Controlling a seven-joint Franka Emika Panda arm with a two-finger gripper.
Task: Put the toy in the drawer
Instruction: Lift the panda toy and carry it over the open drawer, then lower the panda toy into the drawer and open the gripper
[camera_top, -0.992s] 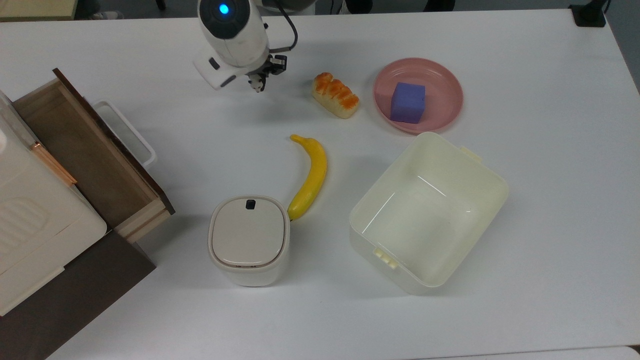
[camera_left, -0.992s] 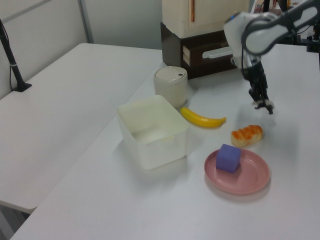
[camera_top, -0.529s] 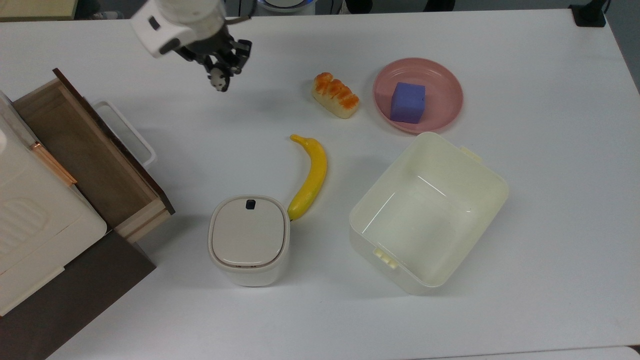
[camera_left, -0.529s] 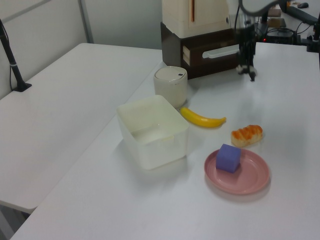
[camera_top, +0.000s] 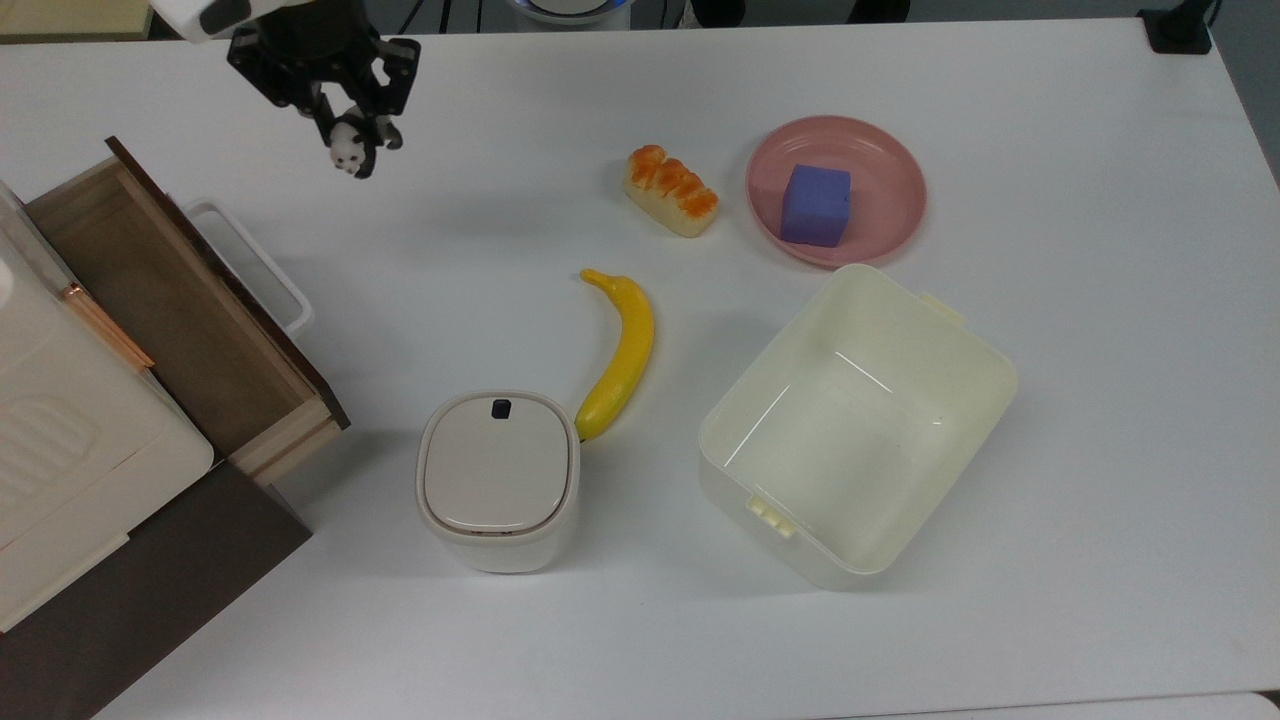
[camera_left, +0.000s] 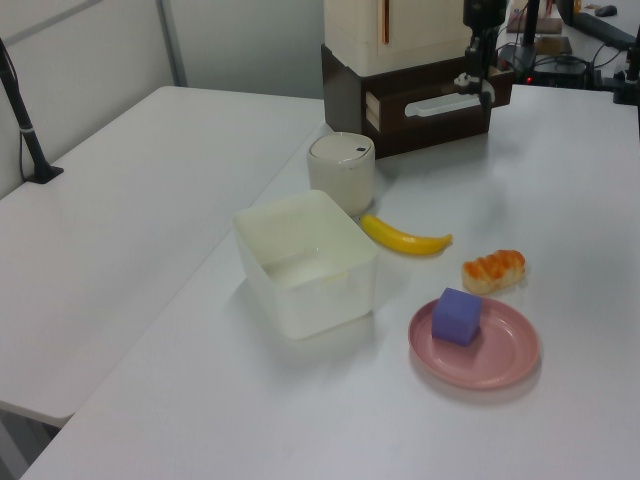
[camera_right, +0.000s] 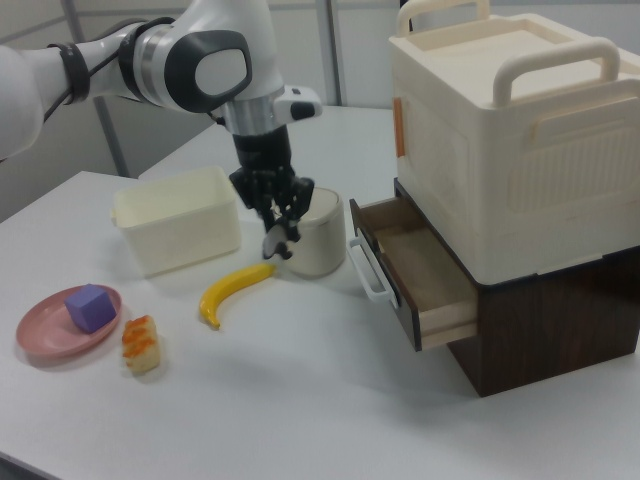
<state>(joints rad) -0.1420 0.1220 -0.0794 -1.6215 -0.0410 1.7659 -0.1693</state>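
White desk (camera_top: 700, 120) under us, room edge beyond. Our tool (camera_top: 352, 135) clamped on toy (camera_top: 349, 150), carried in air, near drawer (camera_top: 180, 300) but short of its open cavity. We judge: pickup done; left is travel over drawer, lowering, release. Drawer stands open, looks empty. Our count, outward: one toy, one drawer, one lidded canister (camera_top: 498, 480), one banana (camera_top: 622, 355), one bread loaf (camera_top: 672, 190), one purple cube (camera_top: 816, 205) on one pink plate (camera_top: 890, 160), one cream bin (camera_top: 858, 420).

Bright, even overhead light; soft faint shadows beneath the cream bin (camera_top: 860, 425) and lidded canister (camera_top: 497, 480) (lower middle of the top view). Mild glare across the white table (camera_top: 1100, 400). Slightly soft in the left view.
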